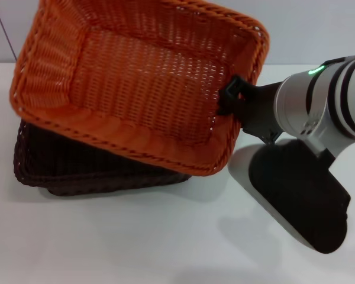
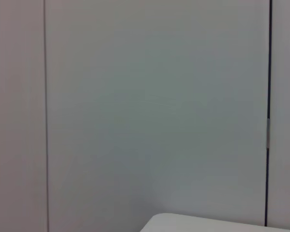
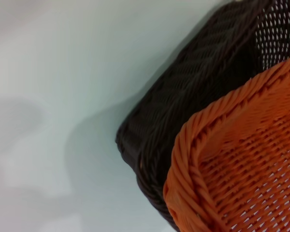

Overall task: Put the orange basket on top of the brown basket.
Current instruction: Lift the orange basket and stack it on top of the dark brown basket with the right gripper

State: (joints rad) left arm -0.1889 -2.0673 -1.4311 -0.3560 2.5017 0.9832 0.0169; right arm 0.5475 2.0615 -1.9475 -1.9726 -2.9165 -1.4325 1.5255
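Note:
The orange basket point(image 1: 142, 77) is held tilted over the brown basket point(image 1: 77, 168), covering most of it. The brown basket rests on the white table, and only its left and near sides show. My right gripper point(image 1: 231, 94) comes in from the right and is shut on the orange basket's right rim, with one black finger showing over the rim. In the right wrist view a corner of the orange basket point(image 3: 251, 164) sits above and inside the brown basket's rim point(image 3: 193, 92). I cannot tell whether the two baskets touch. The left gripper is out of view.
The white table point(image 1: 136, 236) extends in front of and to the left of the baskets. My right arm's white and black forearm point(image 1: 307, 195) hangs over the table's right side. The left wrist view shows a pale wall and a table corner point(image 2: 208, 224).

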